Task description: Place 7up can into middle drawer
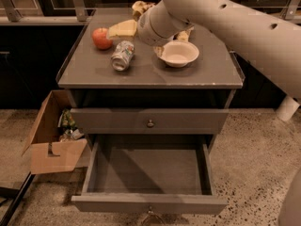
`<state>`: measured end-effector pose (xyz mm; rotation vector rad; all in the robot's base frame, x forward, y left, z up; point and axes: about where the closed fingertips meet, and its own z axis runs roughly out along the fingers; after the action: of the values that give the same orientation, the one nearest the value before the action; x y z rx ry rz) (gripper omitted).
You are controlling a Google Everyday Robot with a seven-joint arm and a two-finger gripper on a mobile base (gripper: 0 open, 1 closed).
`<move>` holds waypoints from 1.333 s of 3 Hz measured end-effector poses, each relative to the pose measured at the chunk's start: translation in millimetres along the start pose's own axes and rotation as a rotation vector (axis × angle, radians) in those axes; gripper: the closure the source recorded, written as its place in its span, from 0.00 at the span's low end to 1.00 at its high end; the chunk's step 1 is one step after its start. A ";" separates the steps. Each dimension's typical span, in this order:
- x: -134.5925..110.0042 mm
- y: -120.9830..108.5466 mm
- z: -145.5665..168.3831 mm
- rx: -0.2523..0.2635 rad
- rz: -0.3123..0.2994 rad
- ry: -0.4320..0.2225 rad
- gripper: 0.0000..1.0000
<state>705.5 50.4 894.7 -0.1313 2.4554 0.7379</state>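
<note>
At 9 o'clock of the cabinet, an open brown cardboard box (51, 147) is sitting on the speckled floor (254, 154). On the flat grey worktop (207, 74), a round red apple (102, 37) is resting near the left edge, with a pale yellow gripper finger hovering just beside it at its 2 o'clock. The small silver aluminium 7up can (122, 55) with green-and-white print is lying on its side at the apple's 5 o'clock, close to it.

At the can's 1 o'clock, the end effector (140, 7) is hovering over the middle of the worktop, mostly hidden behind the thick cream robot arm (157, 25). I cannot tell whether it is wide or narrow, and it is apart from the can. A shallow round white bowl (178, 53) is sitting at the can's 3 o'clock.

Below the worktop, the upper grey drawer (188, 121) with a round knob is sitting shut. At its 6 o'clock, the wide grey middle drawer (150, 168) is standing pulled out, its flat bottom showing.
</note>
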 end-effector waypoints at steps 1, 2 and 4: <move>-15.3 2.4 9.9 0.032 0.030 -0.038 0.00; -27.1 7.5 17.5 0.049 0.029 -0.033 0.00; -35.0 8.2 37.5 0.072 0.036 0.009 0.00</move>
<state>751.2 74.9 892.1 -0.0634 2.4953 0.6645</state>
